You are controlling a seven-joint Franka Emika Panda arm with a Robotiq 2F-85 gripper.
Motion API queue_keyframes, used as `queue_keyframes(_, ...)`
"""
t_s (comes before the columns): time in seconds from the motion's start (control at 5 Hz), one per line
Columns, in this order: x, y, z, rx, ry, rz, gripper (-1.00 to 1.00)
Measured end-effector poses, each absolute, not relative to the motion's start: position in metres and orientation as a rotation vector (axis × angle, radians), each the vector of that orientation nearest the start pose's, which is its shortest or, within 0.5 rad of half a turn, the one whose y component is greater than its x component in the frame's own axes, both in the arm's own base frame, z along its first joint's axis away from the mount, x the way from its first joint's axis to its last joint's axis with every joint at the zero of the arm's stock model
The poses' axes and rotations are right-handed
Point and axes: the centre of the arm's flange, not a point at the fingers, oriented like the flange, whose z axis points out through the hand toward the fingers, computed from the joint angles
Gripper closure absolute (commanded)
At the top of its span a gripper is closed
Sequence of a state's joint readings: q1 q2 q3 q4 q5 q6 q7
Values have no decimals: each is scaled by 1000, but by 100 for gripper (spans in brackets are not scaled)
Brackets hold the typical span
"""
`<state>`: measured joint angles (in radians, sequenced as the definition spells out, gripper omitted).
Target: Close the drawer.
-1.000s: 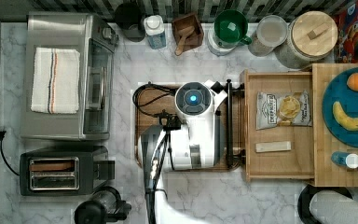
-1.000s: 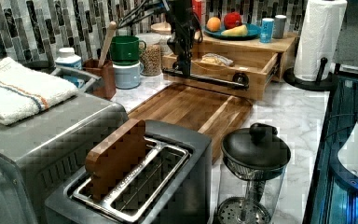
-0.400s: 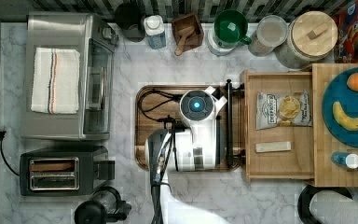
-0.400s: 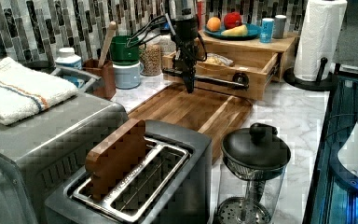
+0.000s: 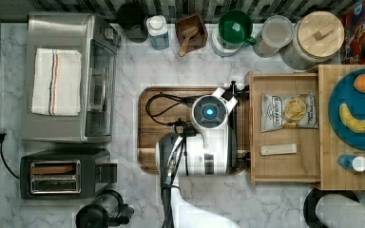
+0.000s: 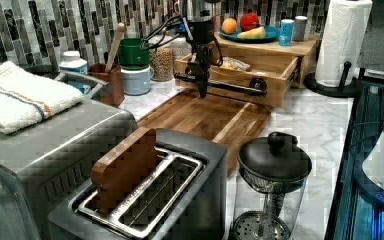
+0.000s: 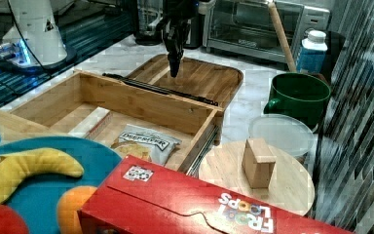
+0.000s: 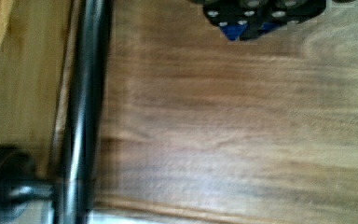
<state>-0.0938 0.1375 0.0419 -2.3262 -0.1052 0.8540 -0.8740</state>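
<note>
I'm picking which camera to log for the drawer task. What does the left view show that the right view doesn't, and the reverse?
Left view alone: the paper towel roll, the toaster and the folded towel.
Much clearer in the right view: the cereal box and the round wooden lid.
Both: the open drawer with its dark handle bar, the chip bag inside, the dark tray, the green mug, and the gripper over the tray beside the handle.
</note>
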Motion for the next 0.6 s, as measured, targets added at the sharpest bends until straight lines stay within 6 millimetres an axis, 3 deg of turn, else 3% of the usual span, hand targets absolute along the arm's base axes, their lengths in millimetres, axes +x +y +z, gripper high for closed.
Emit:
queue_keyframes(0.2,514,-53,273,-3175,-171,36,100)
queue_keyframes(0.6,497,-121,244,-3145,-80,246,100)
